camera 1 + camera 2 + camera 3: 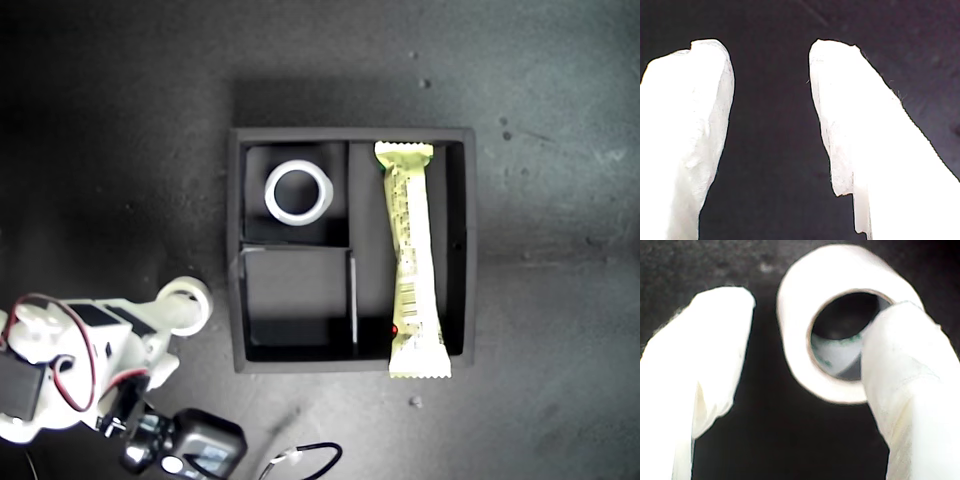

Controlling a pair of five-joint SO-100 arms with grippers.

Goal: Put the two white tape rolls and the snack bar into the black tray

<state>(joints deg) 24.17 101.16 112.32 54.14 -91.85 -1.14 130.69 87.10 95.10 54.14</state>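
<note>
The black tray (350, 133) sits mid-table in the exterior view. One white tape roll (298, 192) lies flat in its small far-left compartment. The snack bar (412, 260) fills the long compartment on the exterior view's right, its near end resting over the wall. The second tape roll (186, 303) (840, 325), with a greenish inner rim, stands on the table outside the tray's left wall. My second gripper (817, 302) is open around it, with one finger at the hole and the other outside and apart. My first gripper (771, 50) is open over bare dark table.
The second arm (90, 350) fills the exterior view's lower left corner, with red wires and a black camera block (195, 445). A black cable loop (310, 460) lies near the bottom edge. The tray's near-left compartment (295, 295) holds nothing.
</note>
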